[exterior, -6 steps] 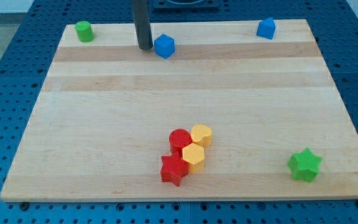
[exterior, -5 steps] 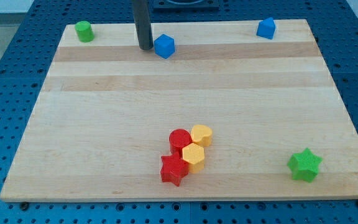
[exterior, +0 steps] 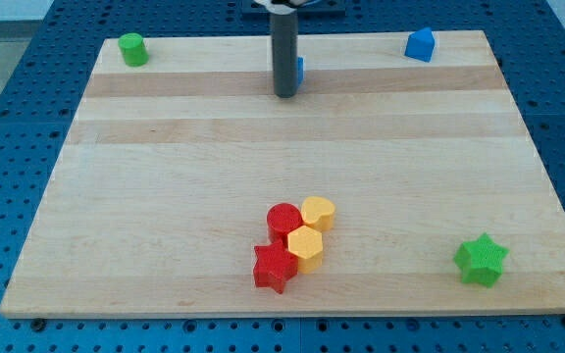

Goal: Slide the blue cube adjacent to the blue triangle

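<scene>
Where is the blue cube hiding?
The blue cube peeks out behind my tip near the view's top, middle of the board, with the blue triangle off to its right.

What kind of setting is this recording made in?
Probably a robotics lab bench: a wooden board lies on a blue perforated mounting table, with small coloured blocks such as a green star, and my tip covering most of the blue cube.

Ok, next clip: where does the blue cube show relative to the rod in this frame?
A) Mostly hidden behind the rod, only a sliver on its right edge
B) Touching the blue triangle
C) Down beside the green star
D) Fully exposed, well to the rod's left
A: only a thin strip of the blue cube shows past the rod's right edge, just above my tip, apart from the blue triangle.
</scene>
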